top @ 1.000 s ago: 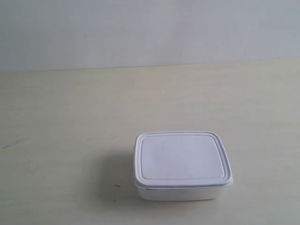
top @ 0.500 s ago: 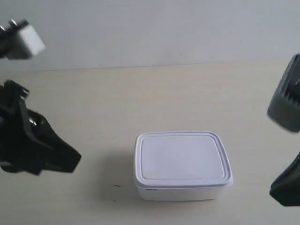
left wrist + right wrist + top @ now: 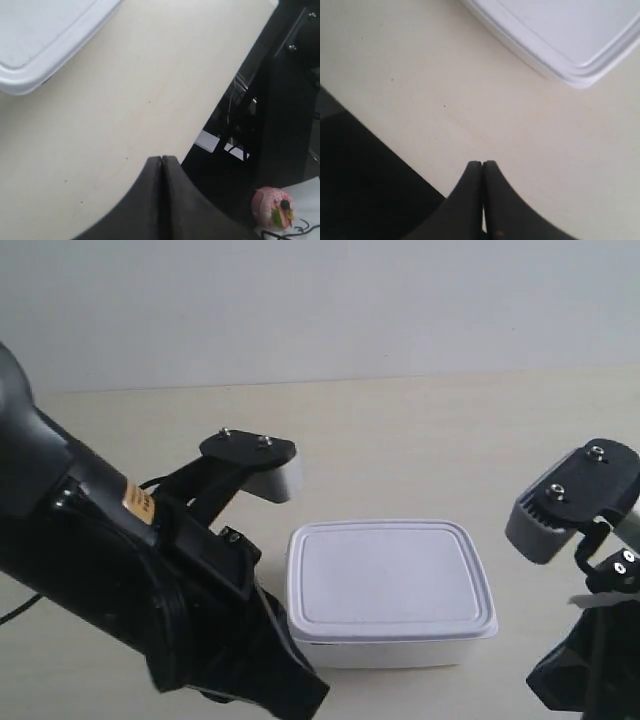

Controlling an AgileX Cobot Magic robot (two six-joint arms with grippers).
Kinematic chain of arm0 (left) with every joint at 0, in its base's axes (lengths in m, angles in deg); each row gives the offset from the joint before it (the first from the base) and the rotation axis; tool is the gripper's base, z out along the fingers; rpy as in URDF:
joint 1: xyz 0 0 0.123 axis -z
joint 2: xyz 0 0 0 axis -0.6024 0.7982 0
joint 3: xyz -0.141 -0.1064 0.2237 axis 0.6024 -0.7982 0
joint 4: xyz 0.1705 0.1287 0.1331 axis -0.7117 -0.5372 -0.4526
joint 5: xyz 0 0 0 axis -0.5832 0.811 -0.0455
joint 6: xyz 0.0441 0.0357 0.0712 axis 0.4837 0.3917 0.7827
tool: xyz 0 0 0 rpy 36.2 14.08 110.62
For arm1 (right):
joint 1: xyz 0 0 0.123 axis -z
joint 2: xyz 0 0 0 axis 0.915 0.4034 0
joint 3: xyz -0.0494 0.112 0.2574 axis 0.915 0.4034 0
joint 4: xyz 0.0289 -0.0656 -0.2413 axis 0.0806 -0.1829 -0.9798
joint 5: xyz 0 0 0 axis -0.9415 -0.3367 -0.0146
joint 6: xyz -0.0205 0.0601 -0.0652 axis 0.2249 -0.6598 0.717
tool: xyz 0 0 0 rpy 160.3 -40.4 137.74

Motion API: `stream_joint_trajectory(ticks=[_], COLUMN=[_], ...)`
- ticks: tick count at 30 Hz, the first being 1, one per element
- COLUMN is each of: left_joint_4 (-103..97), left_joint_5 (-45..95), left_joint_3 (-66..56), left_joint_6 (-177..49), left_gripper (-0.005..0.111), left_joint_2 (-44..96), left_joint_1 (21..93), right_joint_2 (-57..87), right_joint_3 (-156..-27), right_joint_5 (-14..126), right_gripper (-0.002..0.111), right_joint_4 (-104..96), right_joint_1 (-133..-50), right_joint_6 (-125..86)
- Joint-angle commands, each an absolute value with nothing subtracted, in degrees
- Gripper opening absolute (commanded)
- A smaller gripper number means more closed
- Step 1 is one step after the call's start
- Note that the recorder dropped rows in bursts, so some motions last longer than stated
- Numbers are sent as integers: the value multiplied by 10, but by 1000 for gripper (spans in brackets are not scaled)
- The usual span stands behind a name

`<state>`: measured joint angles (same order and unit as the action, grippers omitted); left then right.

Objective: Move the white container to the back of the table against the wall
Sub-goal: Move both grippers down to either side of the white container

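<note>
The white container (image 3: 390,590) sits lid on, on the beige table (image 3: 400,440), well short of the grey-white wall (image 3: 320,300). A black arm (image 3: 150,590) at the exterior view's left hangs close beside the box. Another arm (image 3: 590,640) at the exterior view's right stands a little off its other side. In the left wrist view my left gripper (image 3: 162,158) is shut and empty above the table near its edge, with a corner of the container (image 3: 45,35) apart from it. My right gripper (image 3: 482,162) is likewise shut and empty, away from the container (image 3: 570,30).
Past the table's edge the left wrist view shows dark framing, cables and a pink round toy (image 3: 272,207). The right wrist view shows a dark drop (image 3: 360,175) beyond the edge. Bare table (image 3: 450,430) lies between the box and the wall.
Both arms have come into the exterior view and closed in on the container from either side. The container has not moved.
</note>
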<state>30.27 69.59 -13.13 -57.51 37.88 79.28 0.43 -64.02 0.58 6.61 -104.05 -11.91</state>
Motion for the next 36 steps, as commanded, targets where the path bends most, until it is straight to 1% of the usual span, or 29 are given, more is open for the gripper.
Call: stream_joint_trajectory(ticks=[1, 8, 15, 24, 30, 36], left_joint_4=[307, 311, 308, 310, 335, 352], left_joint_5=[666, 642, 583, 552, 515, 503], left_joint_3=[-133, -133, -133, -133, -133, -133], left_joint_6=[-617, -622, -617, -616, -609, -609], left_gripper=[0, 0, 0, 0, 0, 0], left_joint_2=[416, 469, 512, 557, 580, 601], left_joint_1=[796, 797, 797, 797, 797, 797], right_joint_2=[30, 63, 121, 223, 248, 289], right_joint_3=[-603, -568, -562, -562, -562, -562], right_joint_5=[73, 137, 243, 278, 335, 345], right_gripper=[0, 0, 0, 0, 0, 0], right_joint_4=[66, 64, 60, 58, 58, 58], right_joint_1=[-1042, -1042, -1042, -1042, -1042, -1042], right_joint_6=[-235, -292, -441, -483, -490, -489])
